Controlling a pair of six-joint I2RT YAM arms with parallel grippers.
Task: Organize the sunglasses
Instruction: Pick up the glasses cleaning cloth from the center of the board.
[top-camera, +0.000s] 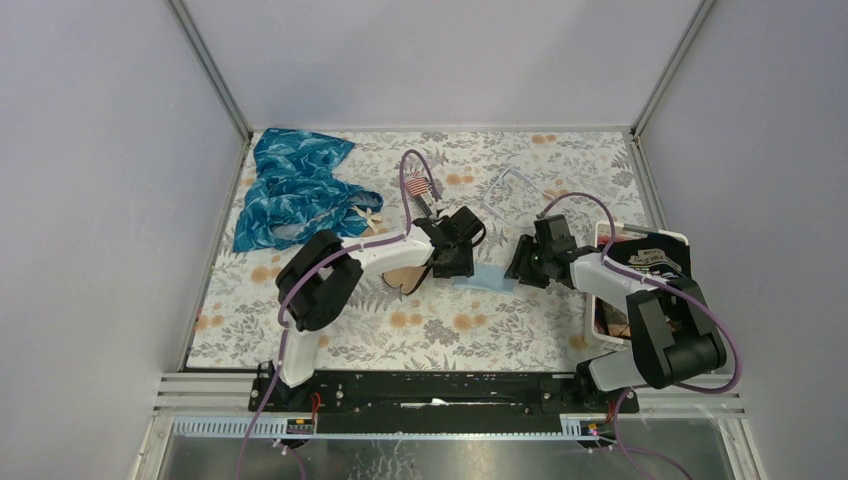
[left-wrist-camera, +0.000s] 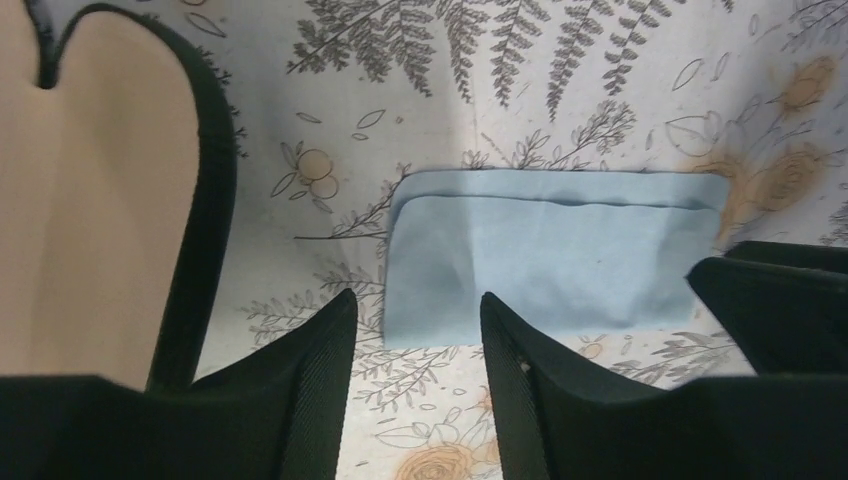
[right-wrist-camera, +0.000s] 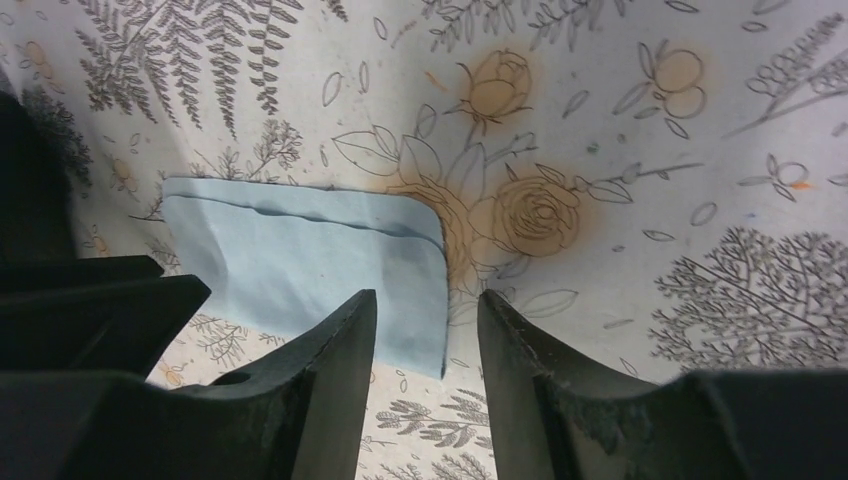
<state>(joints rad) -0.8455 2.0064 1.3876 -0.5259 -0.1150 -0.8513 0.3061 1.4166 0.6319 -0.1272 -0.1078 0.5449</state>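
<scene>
Tan item flat on flowered tablecloth (left-wrist-camera: 600, 60), just beside left gripper (left-wrist-camera: 415, 305), on its left in wrist view. Opaque surface, dark rim. Left gripper's fingers spread, nothing between them, over edge of folded blue cloth (left-wrist-camera: 550, 250). Right gripper (right-wrist-camera: 425, 300) also spread and empty, over cloth's other end.

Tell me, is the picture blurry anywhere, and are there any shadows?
Left wrist: the cloth and fern print are sharp; a soft grey shadow lies on the tablecloth above the cloth's left end. Right wrist: sharp too. Top external: even light, no glare, everything small, faint shadows under the arms.
</scene>
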